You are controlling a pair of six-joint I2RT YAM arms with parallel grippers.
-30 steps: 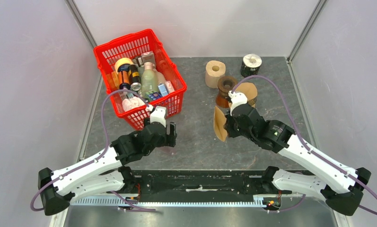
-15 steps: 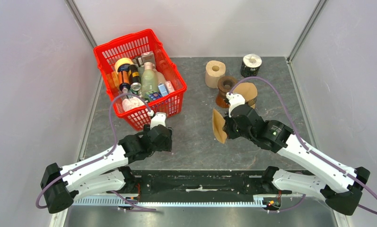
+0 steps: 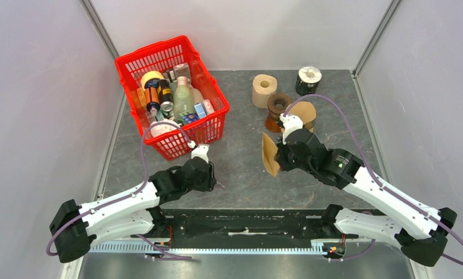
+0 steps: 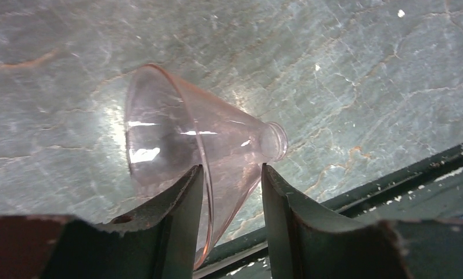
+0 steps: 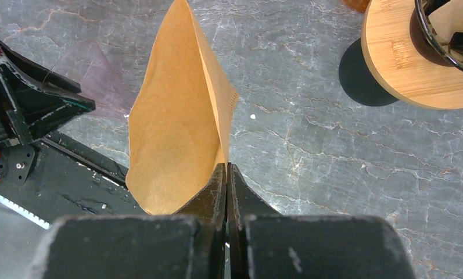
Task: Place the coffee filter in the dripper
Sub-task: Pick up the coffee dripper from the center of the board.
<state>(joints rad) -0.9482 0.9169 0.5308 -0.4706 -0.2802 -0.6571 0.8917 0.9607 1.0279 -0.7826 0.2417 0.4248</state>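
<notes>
The dripper (image 4: 188, 133) is a clear pinkish cone lying on its side on the grey table, a faint shape (image 5: 98, 75) in the right wrist view. My left gripper (image 4: 232, 168) is down at it, near the table's front edge (image 3: 208, 177). Its jaws are half closed, with the cone's rim and wall between them and the fingertips (image 4: 265, 174) still closing on the plastic. The coffee filter (image 5: 176, 116) is a brown paper cone. My right gripper (image 5: 227, 165) is shut on its edge and holds it upright above the table (image 3: 268, 154), right of the dripper.
A red basket (image 3: 159, 49) full of bottles and cans stands at the back left. A paper roll (image 3: 264, 90), a dark roll (image 3: 308, 80), a brown glass jar (image 3: 278, 110) and a round wooden stand (image 5: 403, 64) sit behind the right gripper. A black rail (image 3: 246, 221) runs along the near edge.
My left arm has dropped lower and its jaws have narrowed from wide open onto the dripper. The right arm and the filter have barely shifted.
</notes>
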